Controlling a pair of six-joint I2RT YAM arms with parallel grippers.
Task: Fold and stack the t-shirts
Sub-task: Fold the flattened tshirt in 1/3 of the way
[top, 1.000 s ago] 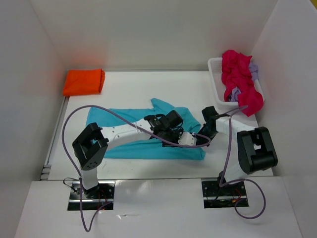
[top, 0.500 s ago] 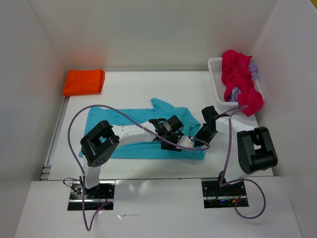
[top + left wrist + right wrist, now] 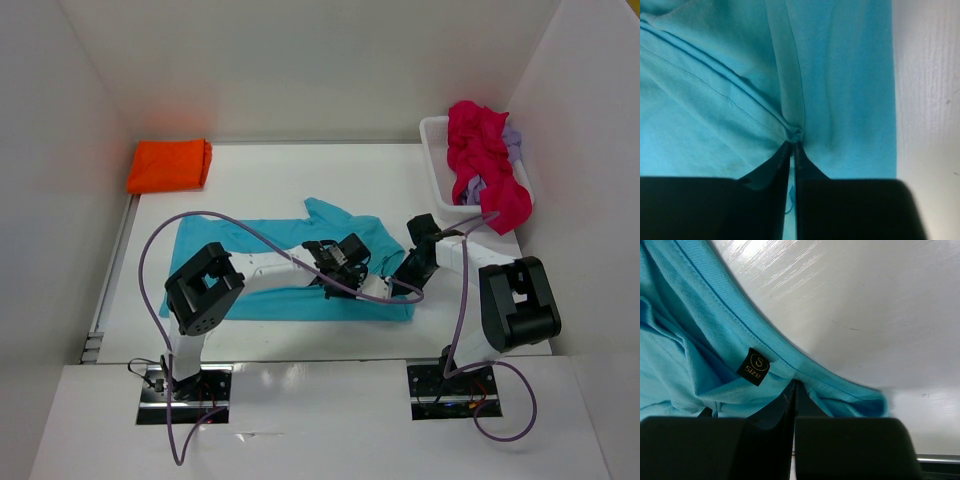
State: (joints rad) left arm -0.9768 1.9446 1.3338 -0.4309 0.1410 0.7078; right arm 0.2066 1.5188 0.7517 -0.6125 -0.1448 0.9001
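Observation:
The turquoise t-shirt (image 3: 250,275) lies spread flat mid-table. Both grippers meet at its right end. My left gripper (image 3: 795,143) is shut on a pinched ridge of the turquoise cloth; in the top view the left gripper (image 3: 380,290) sits near the shirt's front right corner. My right gripper (image 3: 794,385) is shut on the same shirt just under the neckband, beside a black size label (image 3: 753,366); from above the right gripper (image 3: 403,283) is just right of the left one. The orange t-shirt (image 3: 170,165) lies folded at the back left. Magenta (image 3: 487,175) and lavender (image 3: 512,140) t-shirts are heaped in the basket.
The white mesh basket (image 3: 434,135) stands at the back right against the right wall. White walls close in the table on the left, back and right. Purple cables loop over both arms.
The left jaws closed onto the turquoise cloth, while the left arm's elbow swung a little right. The right arm has not moved.

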